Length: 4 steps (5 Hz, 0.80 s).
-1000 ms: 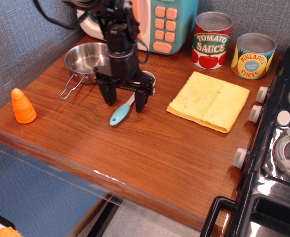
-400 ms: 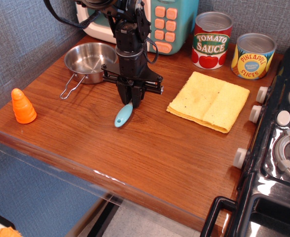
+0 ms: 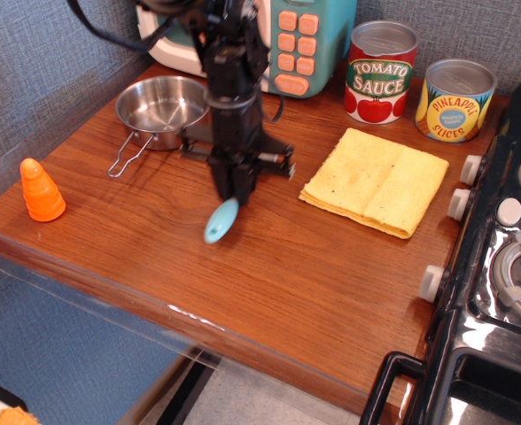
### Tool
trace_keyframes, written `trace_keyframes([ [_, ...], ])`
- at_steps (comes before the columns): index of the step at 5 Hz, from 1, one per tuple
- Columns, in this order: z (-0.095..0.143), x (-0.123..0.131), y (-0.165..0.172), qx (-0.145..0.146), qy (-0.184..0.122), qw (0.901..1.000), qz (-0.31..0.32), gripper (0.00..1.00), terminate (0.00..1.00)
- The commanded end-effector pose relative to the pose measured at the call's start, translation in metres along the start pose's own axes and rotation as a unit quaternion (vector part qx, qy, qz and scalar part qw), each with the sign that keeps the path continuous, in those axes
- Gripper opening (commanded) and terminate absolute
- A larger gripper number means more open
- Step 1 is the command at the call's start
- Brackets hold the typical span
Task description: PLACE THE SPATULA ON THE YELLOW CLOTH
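Note:
The spatula (image 3: 220, 221) shows its light blue handle hanging below my gripper (image 3: 233, 190); its white head is hidden behind the gripper. My gripper is shut on the spatula and holds it just above the wooden tabletop, left of the yellow cloth (image 3: 375, 181). The yellow cloth lies flat and folded at the right of the table, near the stove, apart from the gripper.
A steel pan with a wire handle (image 3: 160, 104) sits behind-left of the gripper. An orange cone (image 3: 42, 189) stands at the left edge. A tomato sauce can (image 3: 380, 72) and a pineapple can (image 3: 455, 100) stand behind the cloth. A toy microwave (image 3: 287, 40) is at the back, a black stove (image 3: 509, 239) on the right.
The open gripper straddling the spatula closed on its handle. It has since shifted slightly toward the front with the spatula, whose handle now hangs lower in the frame.

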State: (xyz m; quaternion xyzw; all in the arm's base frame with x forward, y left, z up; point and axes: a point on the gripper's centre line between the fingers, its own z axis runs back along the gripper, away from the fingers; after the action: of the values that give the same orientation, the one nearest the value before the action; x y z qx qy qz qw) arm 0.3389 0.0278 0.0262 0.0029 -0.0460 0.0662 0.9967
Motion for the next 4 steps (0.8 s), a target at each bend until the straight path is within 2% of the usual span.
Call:
trace_keyframes([
  [1,0.054,0.036,-0.071,-0.005,-0.058,0.9956,-0.074,0.00,0.00],
  [2,0.052,0.054,-0.101,-0.010,-0.055,0.9935,-0.099,0.00,0.00],
  [3,0.042,0.067,-0.112,-0.009,-0.045,0.9945,-0.094,0.00,0.00],
  [4,0.027,0.065,-0.108,-0.008,-0.028,0.9967,-0.076,0.00,0.00],
])
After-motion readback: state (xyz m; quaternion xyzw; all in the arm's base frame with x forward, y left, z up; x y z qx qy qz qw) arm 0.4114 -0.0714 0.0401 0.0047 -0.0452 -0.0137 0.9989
